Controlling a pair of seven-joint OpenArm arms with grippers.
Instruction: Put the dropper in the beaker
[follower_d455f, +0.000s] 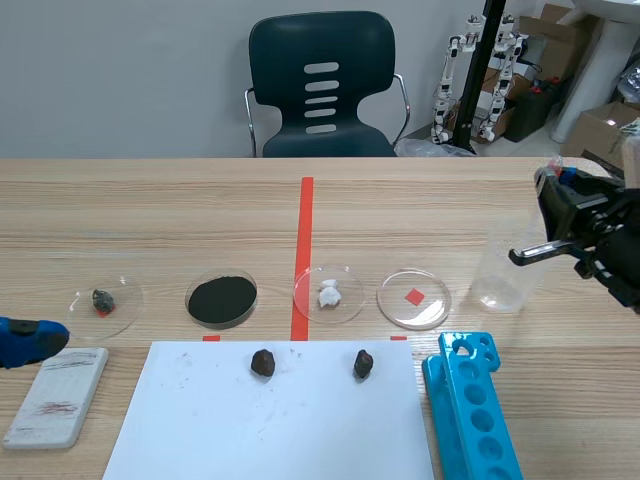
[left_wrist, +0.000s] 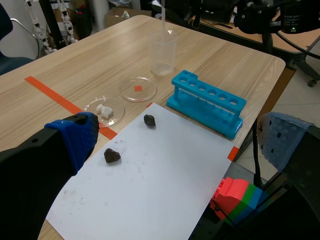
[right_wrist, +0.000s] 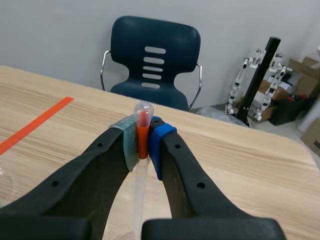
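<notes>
We log right fingers (right_wrist: 162, 145) clamped on dropper (right_wrist: 142, 131), its tube at the clear beaker's (follower_d455f: 497, 275) mouth, right of frame. Left fingers (left_wrist: 75, 135) apart. Centre dishes hold black powder (follower_d455f: 221, 298) and white lumps (follower_d455f: 328, 294).

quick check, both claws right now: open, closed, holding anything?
left claw: open, holding nothing.
right claw: closed on the clear plastic dropper, gripped just below its bulb.

Beaker (follower_d455f: 500, 275) behind the rack (follower_d455f: 480, 430), paper (follower_d455f: 270, 430) left of the rack, dishes (follower_d455f: 432, 310) behind the paper.
</notes>
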